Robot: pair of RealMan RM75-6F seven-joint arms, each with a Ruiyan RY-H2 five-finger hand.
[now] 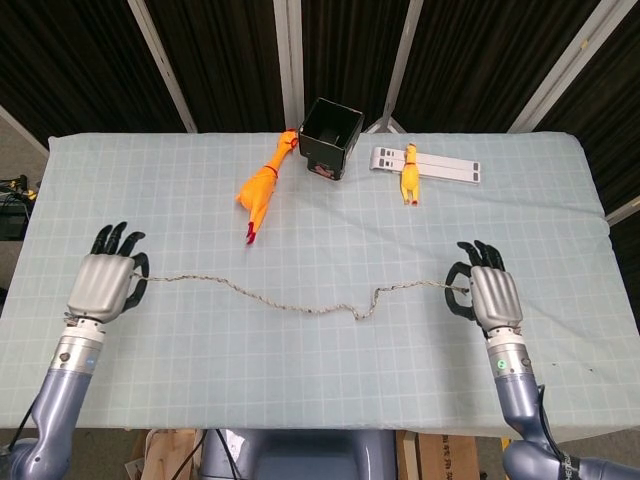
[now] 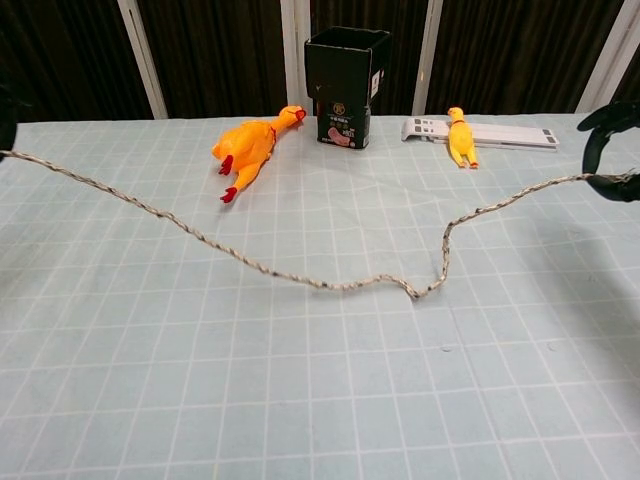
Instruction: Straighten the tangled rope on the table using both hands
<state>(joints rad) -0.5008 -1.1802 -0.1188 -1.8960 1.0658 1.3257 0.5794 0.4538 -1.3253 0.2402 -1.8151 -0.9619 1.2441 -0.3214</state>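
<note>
Rope (image 1: 300, 303) stretched across lower middle of frame, one kink right of centre. Left hand (image 1: 103, 281) at far left, pinching one rope end. Right hand (image 1: 488, 297) at lower right, pinching other end. Large rubber chicken (image 1: 262, 186), black box (image 1: 330, 137), small rubber chicken (image 1: 409, 173) on white strip (image 1: 450, 167) along upper centre.
</note>
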